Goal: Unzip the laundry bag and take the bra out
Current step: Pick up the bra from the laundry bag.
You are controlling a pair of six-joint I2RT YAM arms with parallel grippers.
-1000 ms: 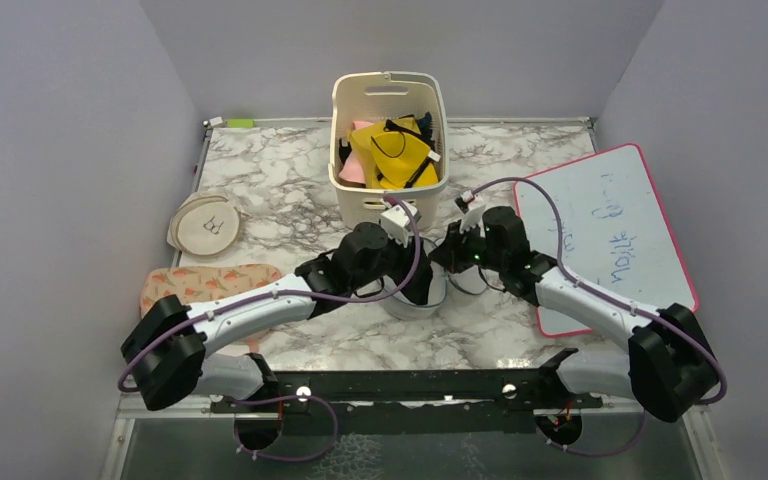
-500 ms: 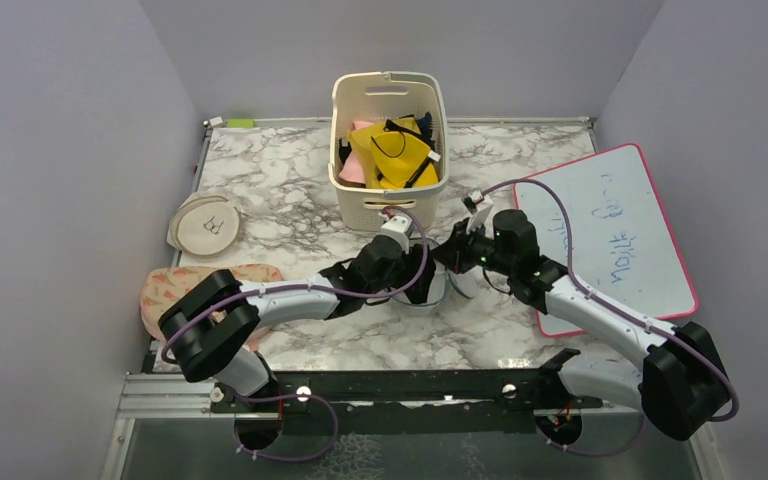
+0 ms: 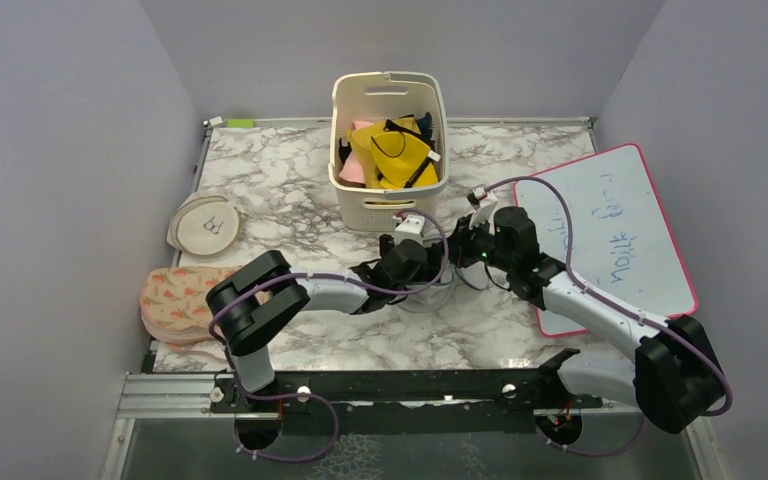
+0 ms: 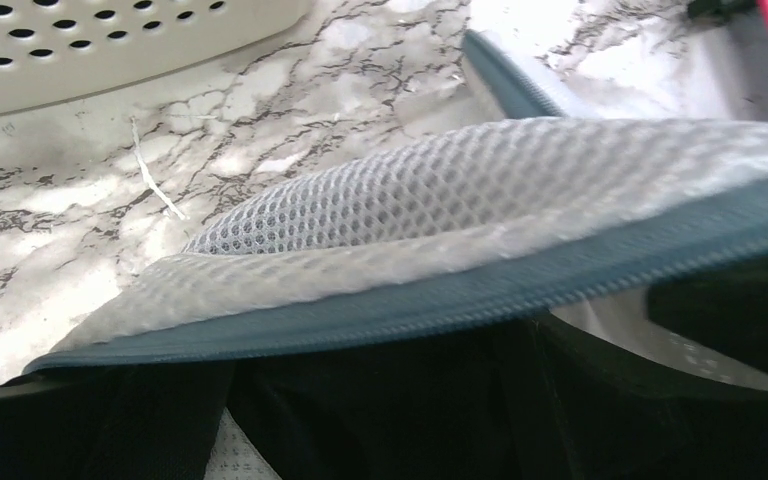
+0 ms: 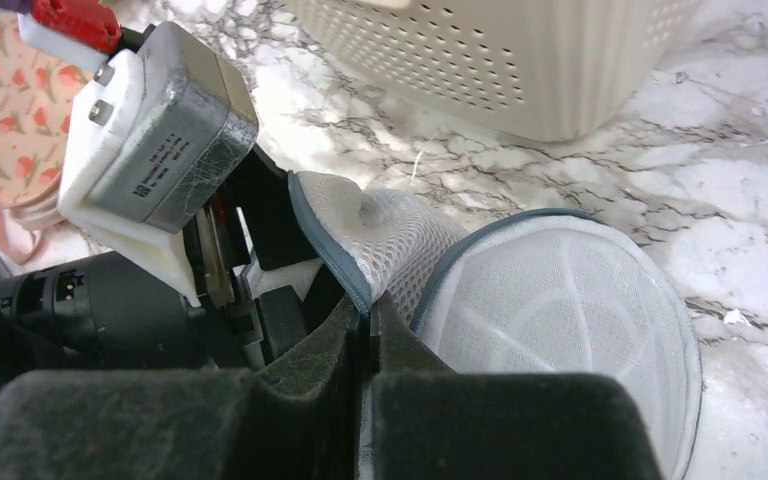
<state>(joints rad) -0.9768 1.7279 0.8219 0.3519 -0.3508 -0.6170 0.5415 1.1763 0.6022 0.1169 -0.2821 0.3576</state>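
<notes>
Mesh laundry bag (image 5: 560, 300) sat just before cream basket (image 3: 390, 195).
Rim was pinched in fully closed right gripper (image 5: 365, 325); left gripper (image 3: 428, 272) was wide open.

Mesh laundry bag (image 5: 560, 300) pinched between jaws, cream basket (image 5: 520, 60) behind

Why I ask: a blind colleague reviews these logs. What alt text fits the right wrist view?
The right gripper pinches the zip-trimmed rim of the white mesh laundry bag, holding up a flap above its round body on the marble table. The left arm's wrist camera block crowds in at left, and a cream slotted basket stands behind.
</notes>
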